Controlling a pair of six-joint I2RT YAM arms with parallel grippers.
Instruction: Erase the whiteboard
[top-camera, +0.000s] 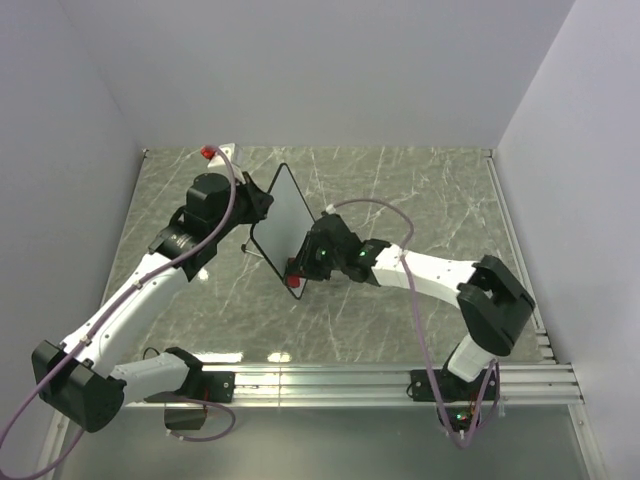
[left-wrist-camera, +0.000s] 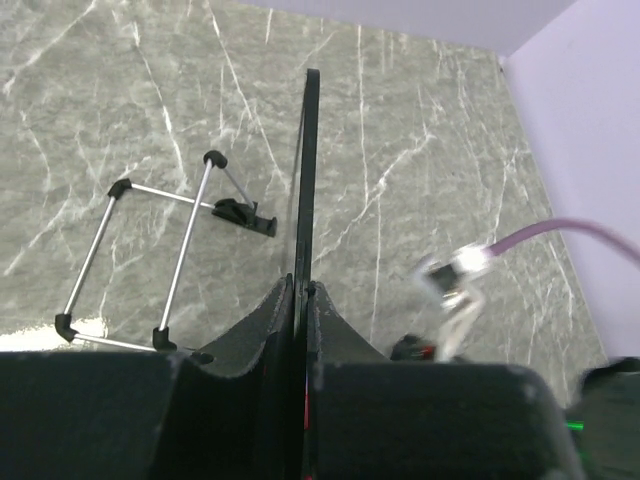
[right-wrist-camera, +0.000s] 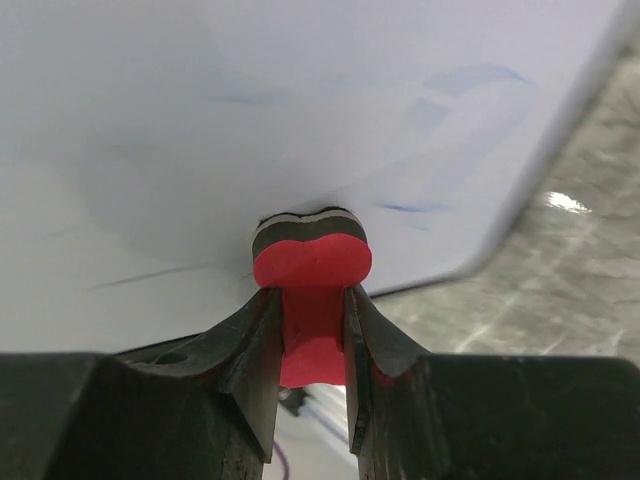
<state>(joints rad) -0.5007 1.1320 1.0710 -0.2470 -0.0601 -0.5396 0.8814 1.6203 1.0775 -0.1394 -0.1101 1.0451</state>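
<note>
Above the middle of the tabletop, a little toward its left edge, I have the whiteboard lifted off the surface and tilted. My left gripper is pressed together on its edge, so in that wrist view the board is only a thin dark line. My right gripper pinches the red eraser by its waist, and the felt side touches the white face near a lower corner.

I judge this is the wiping step and it is not finished: faint blue strokes are just beside the eraser. The next move calls for sliding over them with steady pressure while the left side holds firm.

The board's rim is near, so the eraser could slip off there. The wire stand lies on the tabletop, well apart from both arms.
</note>
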